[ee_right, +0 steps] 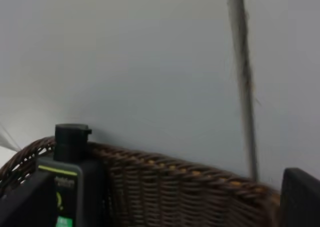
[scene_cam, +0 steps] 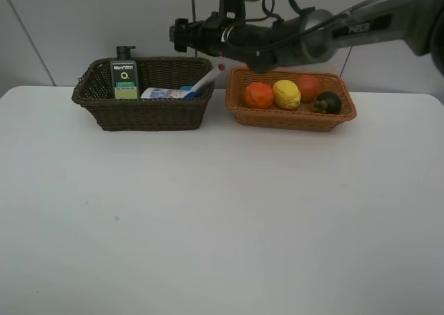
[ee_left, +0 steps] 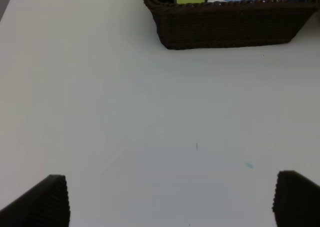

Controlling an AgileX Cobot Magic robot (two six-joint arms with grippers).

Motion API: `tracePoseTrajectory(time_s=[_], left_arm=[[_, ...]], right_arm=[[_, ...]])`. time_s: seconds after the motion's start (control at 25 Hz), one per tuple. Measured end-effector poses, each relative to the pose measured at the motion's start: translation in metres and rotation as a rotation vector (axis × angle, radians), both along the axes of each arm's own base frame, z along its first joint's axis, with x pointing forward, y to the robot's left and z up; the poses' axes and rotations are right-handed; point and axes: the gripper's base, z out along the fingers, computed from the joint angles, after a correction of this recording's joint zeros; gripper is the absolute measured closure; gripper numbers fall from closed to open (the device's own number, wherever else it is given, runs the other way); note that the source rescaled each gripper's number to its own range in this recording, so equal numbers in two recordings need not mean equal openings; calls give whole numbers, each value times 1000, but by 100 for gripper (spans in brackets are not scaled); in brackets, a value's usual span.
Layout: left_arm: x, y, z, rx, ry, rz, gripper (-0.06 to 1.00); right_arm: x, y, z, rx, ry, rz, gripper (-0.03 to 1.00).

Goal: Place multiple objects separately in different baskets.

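The dark brown basket (scene_cam: 146, 114) holds the upright dark green pump bottle (scene_cam: 125, 75), the lying white blue-capped bottle (scene_cam: 165, 93) and the pink-tipped white marker (scene_cam: 207, 81), which leans on its right rim. The light orange-tan basket (scene_cam: 291, 117) holds the orange (scene_cam: 258, 95), lemon (scene_cam: 286, 94), peach (scene_cam: 308, 87) and mangosteen (scene_cam: 327, 103). The eraser is hidden. My right gripper (scene_cam: 180, 33) is open and empty, high above the dark basket's right end; its wrist view (ee_right: 165, 199) shows the pump bottle (ee_right: 70, 177). My left gripper (ee_left: 172, 199) is open and empty over bare table, short of the dark basket (ee_left: 225, 27).
The white table (scene_cam: 222, 218) stretches in front of both baskets. A pale wall with vertical seams (ee_right: 242, 82) stands just behind the baskets. My right arm (scene_cam: 347, 27) spans above the light basket from the right side.
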Motion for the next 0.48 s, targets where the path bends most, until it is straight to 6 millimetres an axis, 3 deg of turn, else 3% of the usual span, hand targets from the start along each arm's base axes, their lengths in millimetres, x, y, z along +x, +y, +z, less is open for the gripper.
tracePoseTrajectory(time_s=[0.16, 0.24, 0.4, 0.48], left_arm=[[0, 0, 0, 0, 0, 0, -6], [0, 0, 0, 0, 0, 0, -6], [0, 0, 0, 0, 0, 0, -6], [0, 0, 0, 0, 0, 0, -6]], right_arm=[[5, -53, 50, -116, 61, -90, -3], [11, -95, 65, -166, 132, -172, -3], [15, -178, 75, -228, 304, -345, -3], [13, -209, 76, -249, 384, -410, -3]])
